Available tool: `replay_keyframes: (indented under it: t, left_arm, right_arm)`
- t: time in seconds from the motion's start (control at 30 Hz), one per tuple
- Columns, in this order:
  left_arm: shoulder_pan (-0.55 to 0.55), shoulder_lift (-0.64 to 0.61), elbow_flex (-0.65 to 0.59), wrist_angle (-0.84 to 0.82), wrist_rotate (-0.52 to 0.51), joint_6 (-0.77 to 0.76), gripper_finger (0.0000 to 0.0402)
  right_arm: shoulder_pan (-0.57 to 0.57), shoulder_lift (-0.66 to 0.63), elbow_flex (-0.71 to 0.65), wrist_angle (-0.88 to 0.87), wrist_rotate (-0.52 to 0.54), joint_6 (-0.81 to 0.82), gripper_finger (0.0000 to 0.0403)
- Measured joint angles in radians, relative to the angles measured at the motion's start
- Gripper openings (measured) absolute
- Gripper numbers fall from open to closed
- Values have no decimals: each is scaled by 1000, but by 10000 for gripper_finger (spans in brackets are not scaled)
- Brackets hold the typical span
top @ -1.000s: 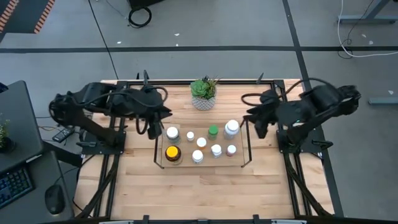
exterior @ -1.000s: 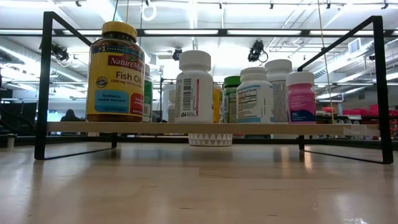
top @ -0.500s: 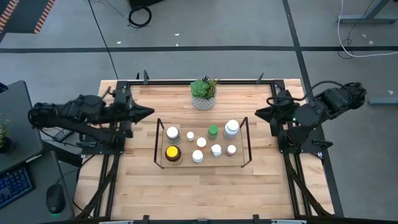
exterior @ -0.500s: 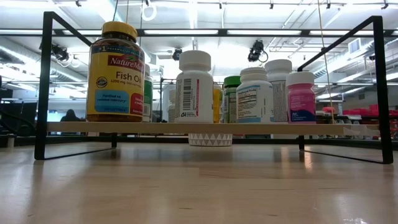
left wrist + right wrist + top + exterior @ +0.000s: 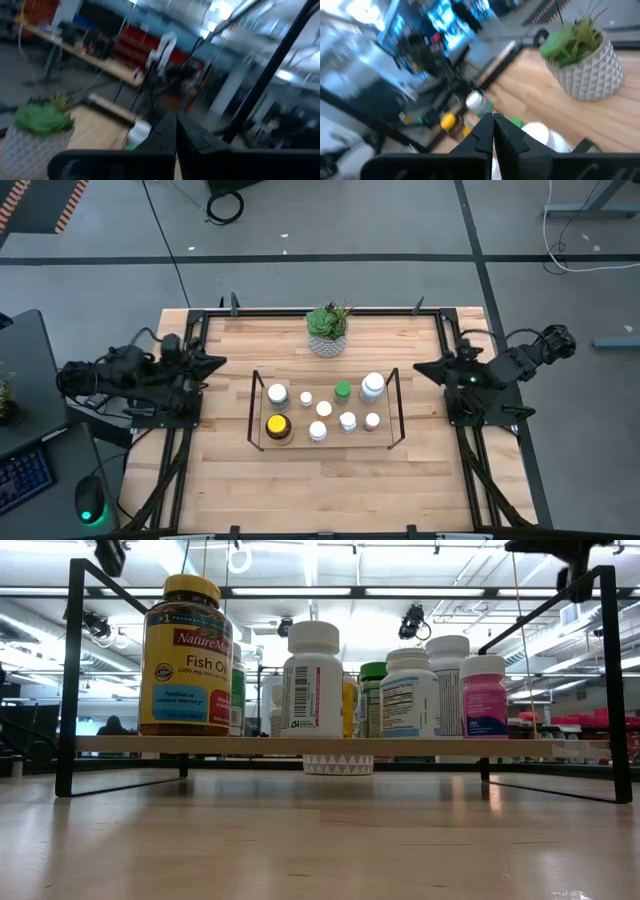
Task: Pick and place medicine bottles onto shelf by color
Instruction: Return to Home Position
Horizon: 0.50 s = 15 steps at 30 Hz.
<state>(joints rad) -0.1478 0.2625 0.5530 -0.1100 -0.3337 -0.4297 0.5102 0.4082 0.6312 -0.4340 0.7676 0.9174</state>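
Here the left gripper (image 5: 214,362) and right gripper (image 5: 420,368) — both clenched, empty — flank the shelf (image 5: 296,416).

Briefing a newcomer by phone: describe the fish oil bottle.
On the wooden table stands a black wire shelf of small bottles. In the row farther from the potted plant, at the end toward the left arm, is the fish oil bottle: amber, the only yellow cap.

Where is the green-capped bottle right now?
High view: the green-capped bottle stands on the shelf, right of centre in the row nearer the plant, between a small white bottle and the large white bottle.
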Motion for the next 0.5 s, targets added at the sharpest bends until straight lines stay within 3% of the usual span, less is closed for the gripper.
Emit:
replay_keyframes:
  t: [0.17, 0.37, 0.5]
  left_arm:
    - [0, -128, -88, 40, -5, -9, 3]
    - [0, -257, -235, 42, -3, -97, 2]
    - [0, -257, -319, 119, -2, -125, 2]
  right_arm:
    - [0, -156, -116, 139, 85, -75, 27]
    - [-1, -277, -213, 158, 134, -104, 8]
    - [-2, -339, -312, 197, 159, -52, 9]
